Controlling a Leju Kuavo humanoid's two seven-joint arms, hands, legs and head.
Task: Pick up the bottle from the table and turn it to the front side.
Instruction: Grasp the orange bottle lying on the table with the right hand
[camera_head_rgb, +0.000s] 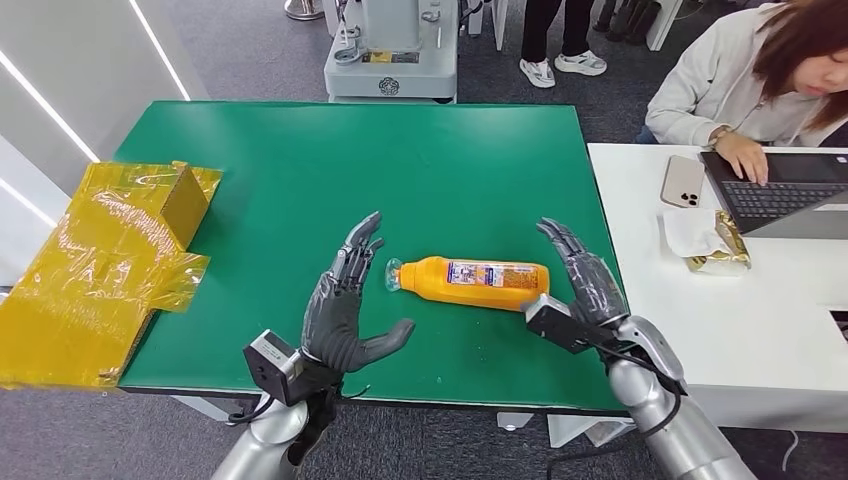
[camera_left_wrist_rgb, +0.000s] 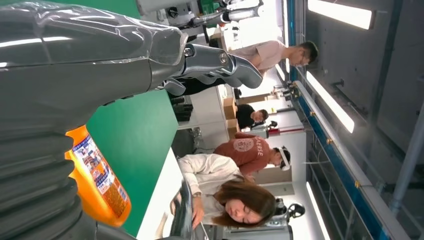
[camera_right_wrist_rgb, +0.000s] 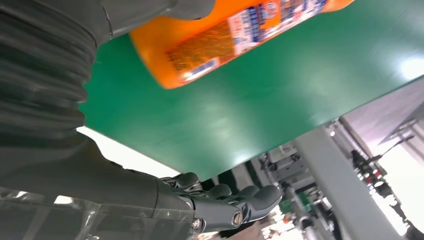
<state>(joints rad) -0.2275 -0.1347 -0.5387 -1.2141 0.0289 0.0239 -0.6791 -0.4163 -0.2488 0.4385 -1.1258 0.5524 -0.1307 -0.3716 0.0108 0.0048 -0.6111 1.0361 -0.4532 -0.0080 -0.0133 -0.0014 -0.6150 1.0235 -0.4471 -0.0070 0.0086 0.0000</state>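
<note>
Orange bottle (camera_head_rgb: 470, 283) lying on the green counter (camera_head_rgb: 300, 160), centre of frame.
Left robot hand (camera_head_rgb: 345, 310) and right robot hand (camera_head_rgb: 585, 275) flank it, fingers spread wide, holding nothing.

Glossy orange plastic on the bottle (camera_head_rgb: 470, 283), with a printed paper-like label and a clear cap. Matt, smooth green covering over the bench (camera_head_rgb: 300, 170). Dull grey, rubbery-looking skin on the left hand (camera_head_rgb: 345, 310) and right hand (camera_head_rgb: 585, 280), ribbed at the wrists, with brushed silver metal on the arms behind. Shiny, crinkled yellow film wrapped round the cardboard box (camera_head_rgb: 105, 265). Smooth white top on the neighbouring desk (camera_head_rgb: 760, 330).
</note>
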